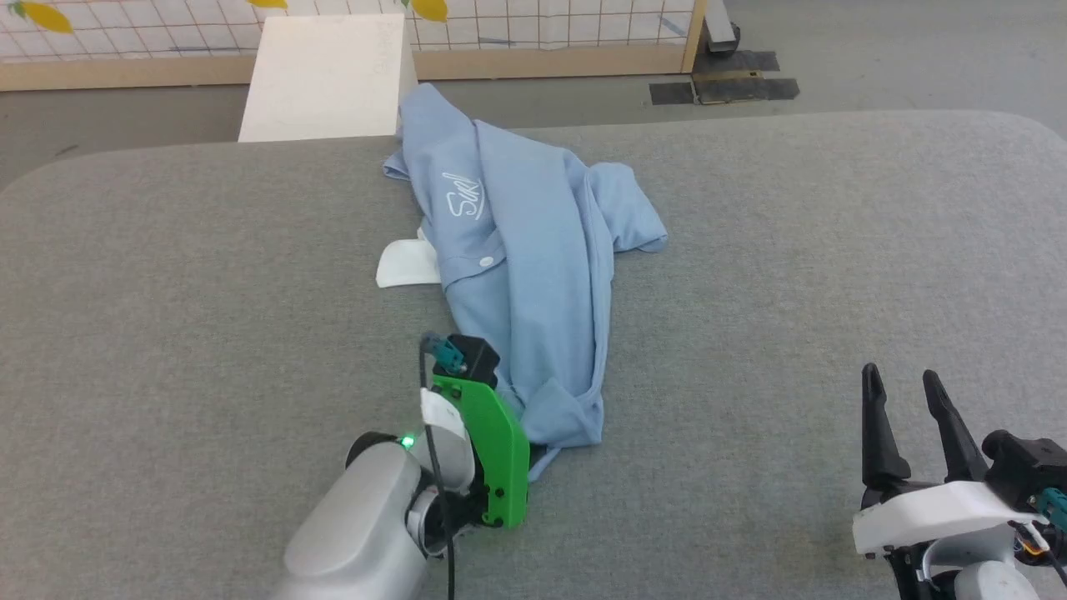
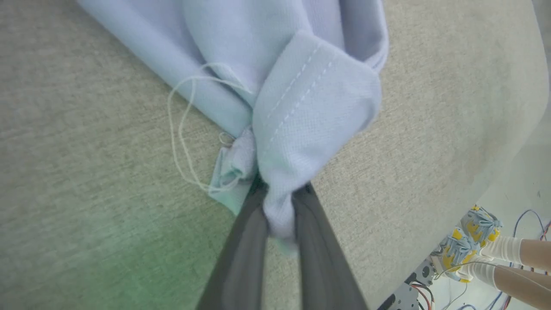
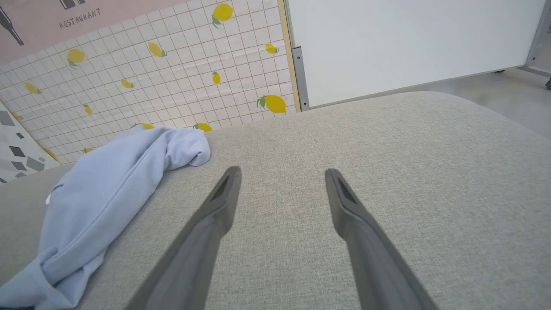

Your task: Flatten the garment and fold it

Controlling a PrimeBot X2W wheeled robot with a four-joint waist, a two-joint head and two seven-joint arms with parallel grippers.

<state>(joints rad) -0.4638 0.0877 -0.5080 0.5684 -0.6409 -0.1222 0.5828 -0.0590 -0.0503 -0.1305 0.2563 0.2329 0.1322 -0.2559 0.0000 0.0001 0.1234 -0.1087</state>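
Note:
The garment (image 1: 533, 275), a light blue polo shirt with a white collar and a white chest logo, lies crumpled in a long heap across the middle of the grey table (image 1: 167, 333). My left gripper (image 2: 280, 193) is shut on the stitched hem at the heap's near end (image 2: 301, 116); a loose white thread hangs beside it. In the head view that arm's green wrist bracket covers the pinch. My right gripper (image 1: 904, 392) stands open at the lower right, well clear of the cloth, its fingers (image 3: 224, 193) apart over bare table with the garment (image 3: 99, 202) off to its left.
A white box (image 1: 329, 75) stands past the table's far edge by a tiled wall panel with lemon prints (image 3: 172, 77). Brown furniture legs in patterned covers (image 2: 469, 241) are on the floor beside the table, among cables.

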